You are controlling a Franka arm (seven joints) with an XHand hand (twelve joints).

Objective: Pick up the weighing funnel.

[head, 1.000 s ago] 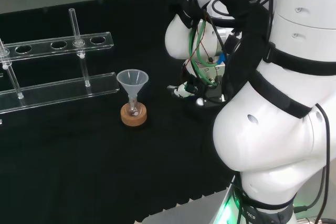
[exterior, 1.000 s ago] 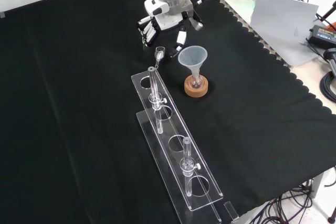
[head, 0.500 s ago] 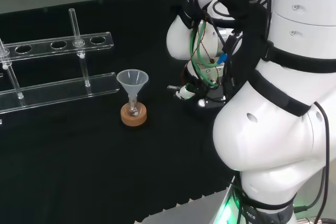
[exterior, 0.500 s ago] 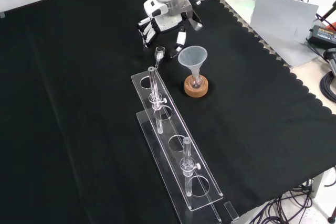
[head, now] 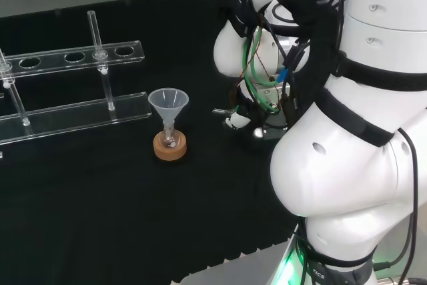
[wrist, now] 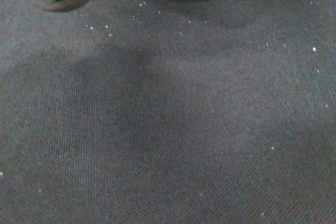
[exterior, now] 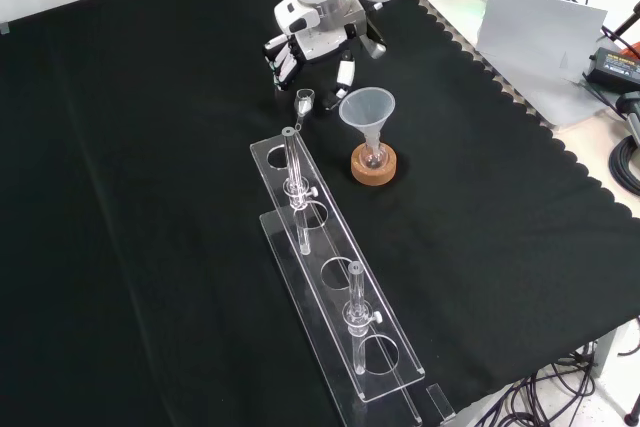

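Where the weighing funnel (exterior: pixel 305 100) lies, the hand (exterior: pixel 318 37) hovers.

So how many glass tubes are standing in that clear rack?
2. In the front view, the far tube stands at the rack's end nearest the funnel; the near tube stands toward its closer end. Clear glass is hard to see, so another may be hidden.

Bright even light, soft shadows
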